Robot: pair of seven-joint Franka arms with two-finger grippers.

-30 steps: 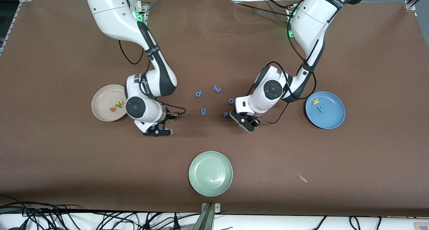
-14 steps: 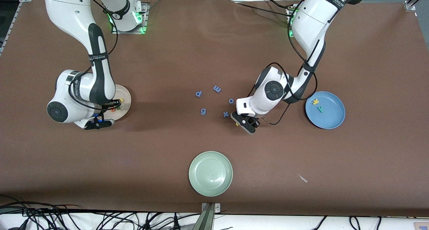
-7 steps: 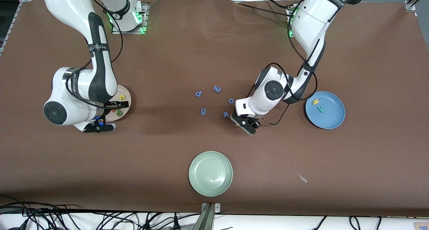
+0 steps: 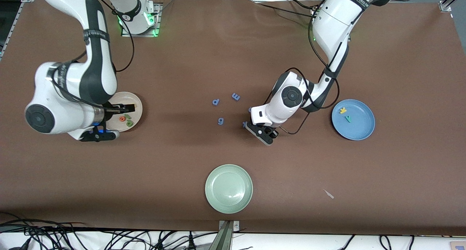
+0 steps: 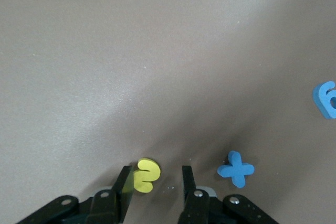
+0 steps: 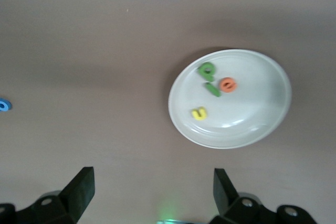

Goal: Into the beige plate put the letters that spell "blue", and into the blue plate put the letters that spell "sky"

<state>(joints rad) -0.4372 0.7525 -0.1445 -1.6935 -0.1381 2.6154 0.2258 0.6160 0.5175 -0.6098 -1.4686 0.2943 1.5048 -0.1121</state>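
In the front view, the right arm is lifting away from the beige plate point(image 4: 137, 113) at its own end of the table. The right gripper point(image 4: 111, 121) is hanging over the plate's near edge, where 1 second ago it was sitting low over the dish. The left gripper point(image 4: 263, 132) is staying low at the middle of the table point(image 4: 182, 60), having edged slightly toward the blue letters. The blue x point(image 4: 244, 124) is peeking out just beside it, with the blue g point(image 4: 220, 121), p point(image 4: 216, 102) and m point(image 4: 236, 96) near. The blue plate point(image 4: 367, 128) is carrying only the yellow k point(image 4: 343, 110) and the teal y point(image 4: 348, 118). The pale green plate point(image 4: 228, 188) is sitting nearest the camera.

In the left wrist view, the jaws are standing parted around the yellow s point(image 5: 146, 175), which is lying flat on the table. It is touching 1 finger point(image 5: 125, 182) and staying clear of the other, so nothing is being pinched yet.

In the right wrist view, the fingers are spread wide and carrying nothing. Below them, the plate is holding the green b point(image 6: 207, 70), dark green l point(image 6: 212, 89), orange e point(image 6: 228, 84) and yellow u point(image 6: 199, 113).

All 4 letters of "blue" are therefore looking delivered. Only the s is remaining for "sky", and the left arm appears to be setting up that pick.
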